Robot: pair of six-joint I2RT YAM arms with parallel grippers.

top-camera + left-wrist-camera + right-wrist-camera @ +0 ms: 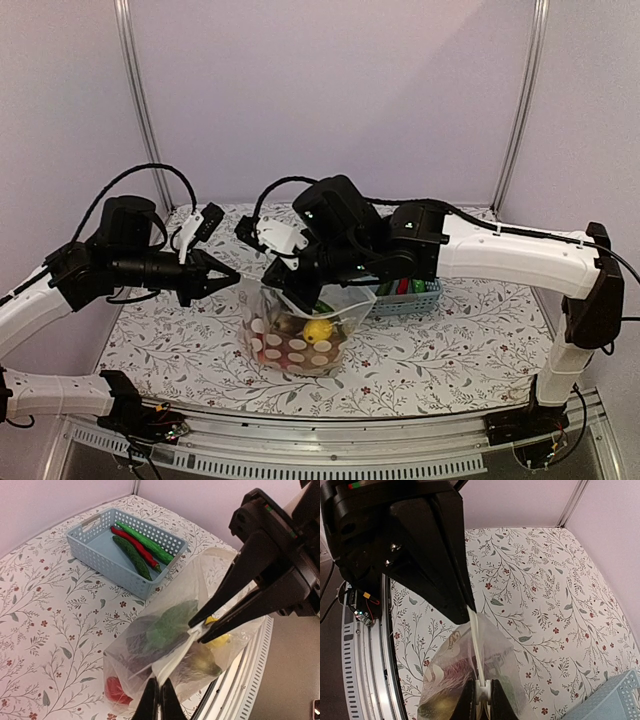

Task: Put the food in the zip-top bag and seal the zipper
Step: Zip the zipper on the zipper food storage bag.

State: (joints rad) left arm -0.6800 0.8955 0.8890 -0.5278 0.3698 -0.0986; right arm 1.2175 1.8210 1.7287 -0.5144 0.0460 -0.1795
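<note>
The clear polka-dotted plastic bag (298,342) stood on the flowered bench (460,350) just beside the light-blue slotted basket (414,299), a yellow lemon-like piece (318,330) inside it. The left fingers (230,277) and the right fingers (298,290) were both clenched on its thin mouth strip (477,645).

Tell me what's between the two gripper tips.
Only the zipper, stretched from left gripper to right gripper; right wrist view shows it.

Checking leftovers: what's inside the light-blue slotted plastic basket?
Light-blue slotted plastic basket holds dark green cucumber, red chili, lighter green cucumber. Near wall hides some floor.
</note>
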